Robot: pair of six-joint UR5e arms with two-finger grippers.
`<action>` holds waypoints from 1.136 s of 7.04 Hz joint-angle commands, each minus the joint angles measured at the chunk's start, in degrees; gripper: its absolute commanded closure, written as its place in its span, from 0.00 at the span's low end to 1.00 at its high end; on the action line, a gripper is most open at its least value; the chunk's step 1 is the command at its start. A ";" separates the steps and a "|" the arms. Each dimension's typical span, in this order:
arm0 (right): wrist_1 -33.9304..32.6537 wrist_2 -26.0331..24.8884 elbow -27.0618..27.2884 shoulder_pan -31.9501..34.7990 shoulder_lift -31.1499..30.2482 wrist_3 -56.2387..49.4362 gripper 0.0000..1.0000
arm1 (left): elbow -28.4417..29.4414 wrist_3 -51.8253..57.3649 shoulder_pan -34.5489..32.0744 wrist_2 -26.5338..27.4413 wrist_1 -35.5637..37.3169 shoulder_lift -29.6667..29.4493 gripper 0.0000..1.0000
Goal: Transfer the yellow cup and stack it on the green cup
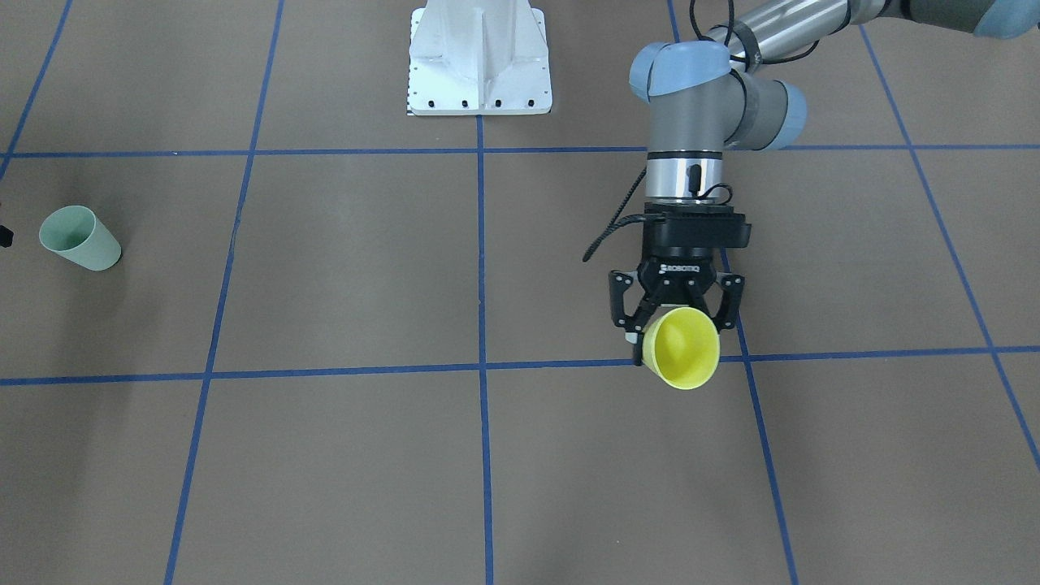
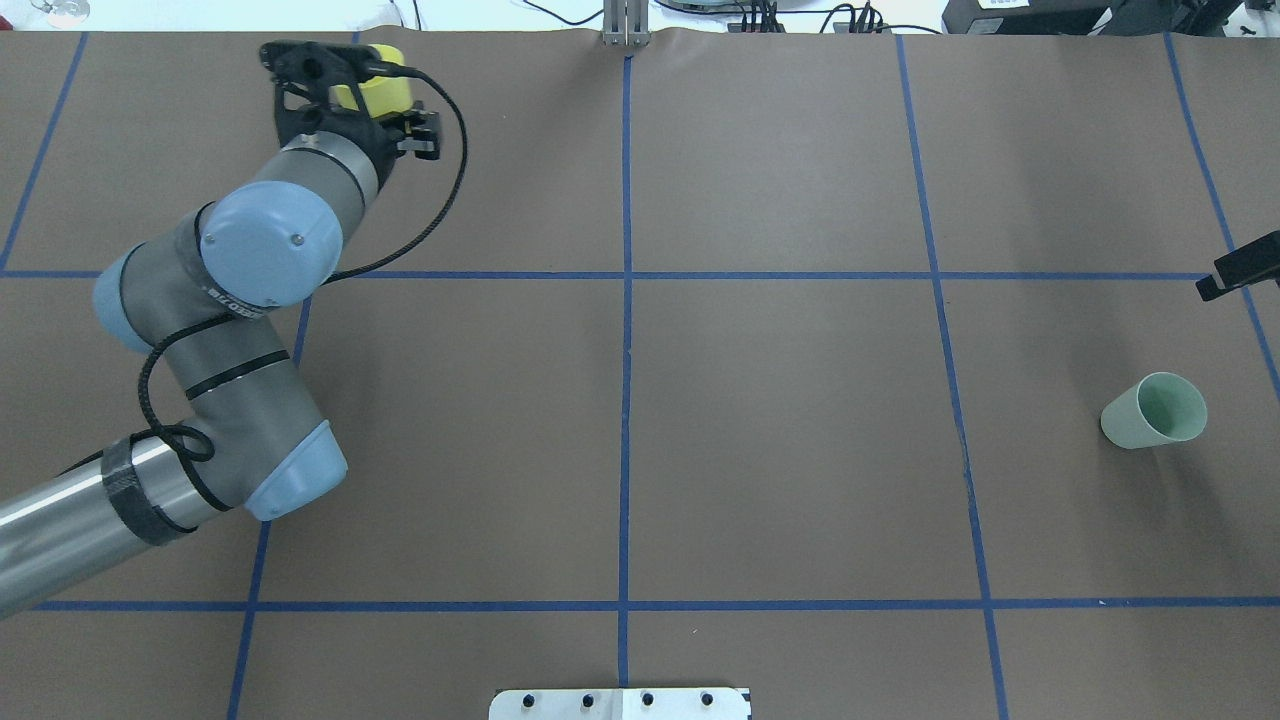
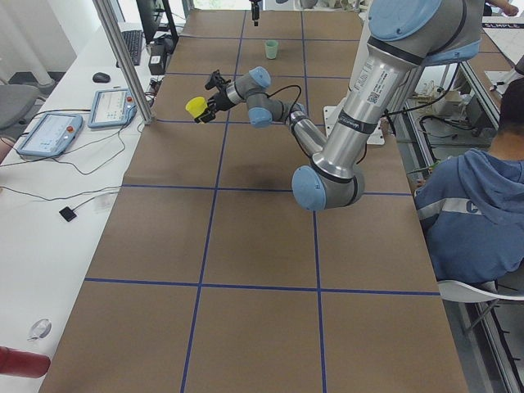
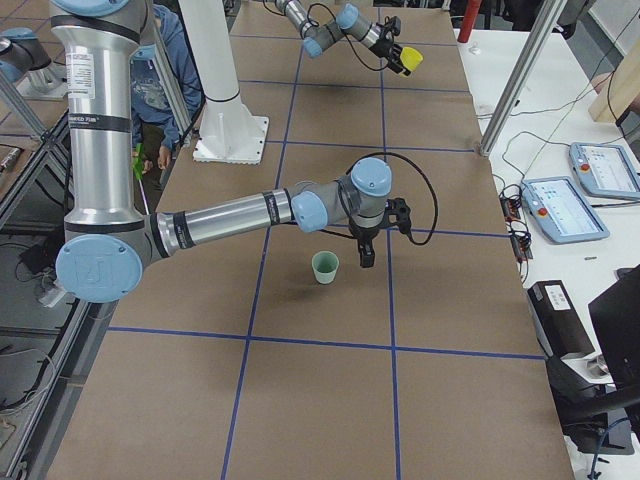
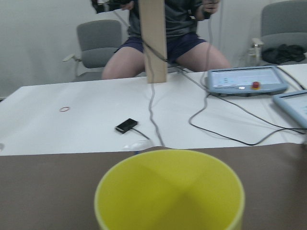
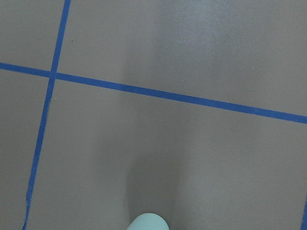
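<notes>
Nearest the robot, its white base plate (image 2: 620, 703) sits at the middle of the table (image 2: 780, 450) edge. Ahead of it the brown mat with its blue tape grid lies bare across the centre. The green cup (image 2: 1155, 410) stands upright, mouth up, at mid-depth, far out on the robot's right and near that end of the table. The yellow cup (image 2: 385, 92) is well apart from it, at the far edge on the robot's left. Just beyond that edge a white desk (image 5: 72, 124) carries cables and teach pendants (image 5: 247, 80), with a seated operator (image 5: 168, 45) behind.

The right gripper (image 2: 1238, 268) shows overhead only as a black sliver cut off by the frame. The exterior right view places it near the green cup, beside it and not touching. Its fingers are open. The right wrist camera catches only a pale green arc of the cup at its bottom edge. Overhead, the left wrist hides most of the yellow cup.

The left gripper (image 1: 679, 318) grips the yellow cup (image 1: 682, 349) around its narrow end, a finger (image 1: 626, 313) on either side. The cup is held tilted, well above the mat, with its open mouth facing the operators' side.
</notes>
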 commanded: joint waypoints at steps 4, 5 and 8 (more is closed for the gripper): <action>-0.35 0.71 -0.12 -0.20 5.67 2.32 0.00 | 1.51 9.50 4.99 -10.75 -21.72 -1.38 1.00; -0.79 2.45 -0.21 -0.63 7.52 2.32 0.00 | 1.87 16.31 4.64 -16.64 -31.25 2.97 1.00; -0.18 3.70 -0.56 -3.17 9.20 8.34 0.00 | 3.11 24.72 2.98 -27.11 -43.55 7.67 1.00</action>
